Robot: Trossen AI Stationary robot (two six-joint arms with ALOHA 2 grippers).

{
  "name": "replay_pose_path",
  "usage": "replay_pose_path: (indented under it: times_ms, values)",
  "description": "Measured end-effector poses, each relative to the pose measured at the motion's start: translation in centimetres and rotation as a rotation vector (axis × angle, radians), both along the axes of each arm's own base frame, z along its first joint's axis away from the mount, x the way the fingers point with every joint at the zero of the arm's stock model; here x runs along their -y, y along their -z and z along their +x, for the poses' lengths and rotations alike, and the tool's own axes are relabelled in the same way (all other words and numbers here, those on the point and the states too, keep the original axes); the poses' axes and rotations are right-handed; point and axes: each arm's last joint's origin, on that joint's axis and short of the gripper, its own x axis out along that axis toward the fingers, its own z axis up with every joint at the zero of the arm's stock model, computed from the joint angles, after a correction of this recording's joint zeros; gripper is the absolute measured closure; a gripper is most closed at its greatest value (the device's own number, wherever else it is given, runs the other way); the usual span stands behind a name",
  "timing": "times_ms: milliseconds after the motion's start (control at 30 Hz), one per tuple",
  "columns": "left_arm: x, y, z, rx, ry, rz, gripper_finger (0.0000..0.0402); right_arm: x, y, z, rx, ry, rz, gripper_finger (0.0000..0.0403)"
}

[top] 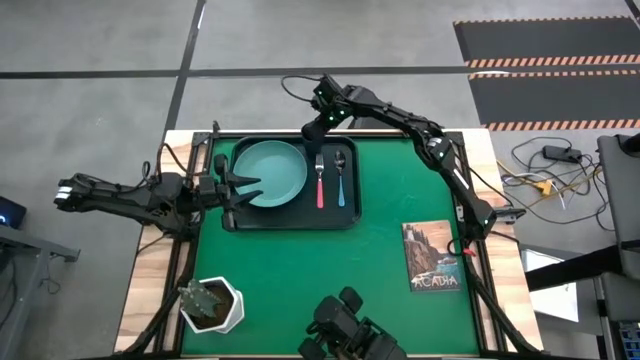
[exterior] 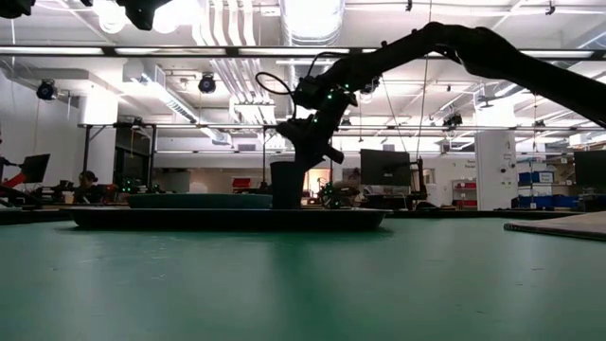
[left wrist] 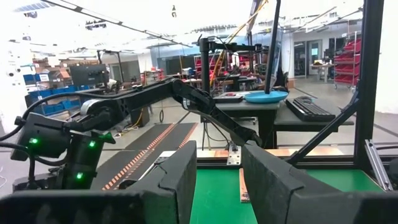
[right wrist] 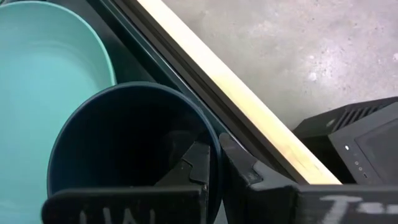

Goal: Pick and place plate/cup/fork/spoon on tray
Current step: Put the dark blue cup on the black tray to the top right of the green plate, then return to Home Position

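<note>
The black tray lies on the green mat at the far left. On it lie the teal plate, the pink-handled fork and the blue-handled spoon. My right gripper is at the tray's far edge, shut on the dark cup, which stands upright between the plate and the fork; the cup also shows in the right wrist view. My left gripper is open and empty, its fingers over the plate's left rim; it also shows in the left wrist view. My right gripper holds the cup by its rim wall on the far side, one finger inside the cup and one outside. The fingers come from above, slanting down from the far side. The cup is upright, its bottom at the tray's floor.
A book lies on the mat at the near right. A white hexagonal plant pot stands at the near left corner. A dark camera mount sits at the near edge. The table's wooden far edge runs just beyond the cup.
</note>
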Motion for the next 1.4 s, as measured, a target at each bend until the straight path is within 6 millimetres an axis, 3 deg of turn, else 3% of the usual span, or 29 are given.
replay_pose_path:
  times_ms: [167,433,567,733,967,1133,1267,1400]
  values:
    - [0.0,0.0,0.0,0.000,0.000,0.000,0.0292,-0.1,0.6,0.2,0.004,0.002,0.001,0.0383]
    - [0.0,0.0,0.0,0.000,0.000,0.000,0.0292,-0.1,0.6,0.1,0.007,0.013,0.008,0.0325]
    - [0.0,0.0,0.0,0.000,0.000,0.000,0.0292,-0.2,-0.7,-0.1,0.029,0.021,0.000,0.0299]
    - [0.0,0.0,0.0,-0.004,0.000,0.001,0.0292,-1.4,-3.8,-1.0,0.041,0.012,-0.011,0.0280]
    - [0.0,0.1,0.0,-0.014,0.000,0.002,0.0292,-8.1,-8.6,-1.1,0.086,-0.138,-0.105,0.0278]
    - [0.0,0.3,0.1,-0.028,0.000,0.003,0.0292,-14.4,-11.5,-3.2,0.182,-0.251,-0.213,0.0284]
    - [0.0,0.5,0.1,-0.035,0.000,0.003,0.0292,-19.5,-11.7,-6.1,0.300,-0.346,-0.268,0.0284]
    - [0.0,0.7,0.1,-0.039,0.000,0.002,0.0292,-23.3,-10.1,-9.5,0.376,-0.421,-0.307,0.0283]
